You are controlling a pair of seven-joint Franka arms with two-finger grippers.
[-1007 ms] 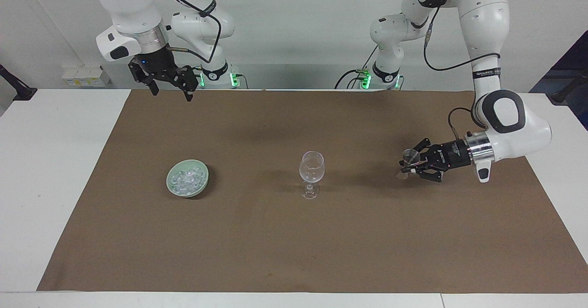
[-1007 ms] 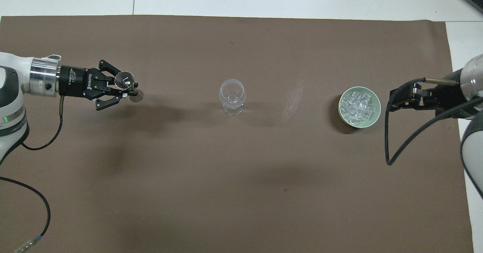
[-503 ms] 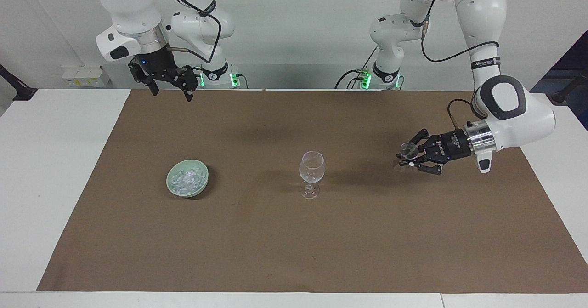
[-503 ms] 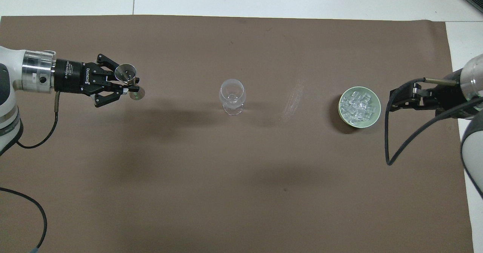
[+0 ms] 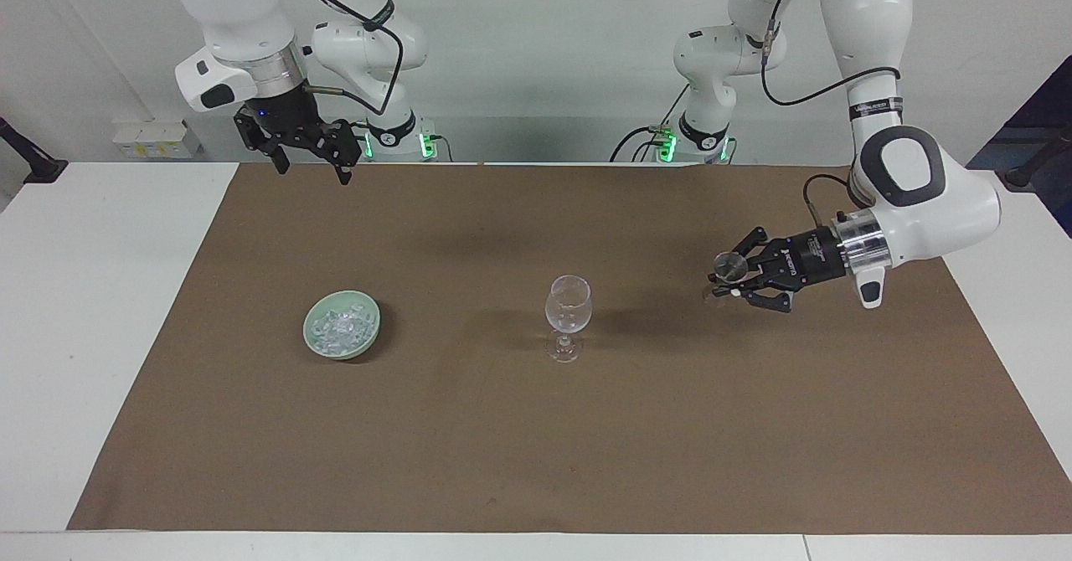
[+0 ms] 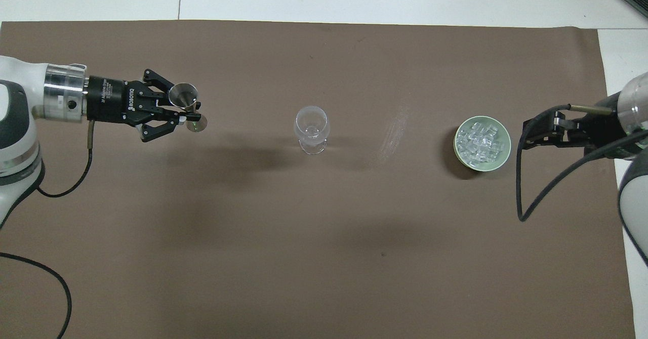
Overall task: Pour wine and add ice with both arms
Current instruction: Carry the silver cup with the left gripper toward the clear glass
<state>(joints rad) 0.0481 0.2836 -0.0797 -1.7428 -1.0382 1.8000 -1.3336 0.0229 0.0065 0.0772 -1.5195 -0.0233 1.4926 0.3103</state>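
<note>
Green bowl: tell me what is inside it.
The green bowl holds a heap of ice, clear to whitish small chunks that fill it nearly to the rim. The bowl's bottom is covered by the ice, so anything beneath the heap cannot be seen.

Brown mat covers white table; wall socket strip at table edge.

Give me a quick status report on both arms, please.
Left end effector shut on small metal jigger, airborne over mat. Right end effector open, waiting high. Ice in green bowl. Wine glass unobstructed.
</note>
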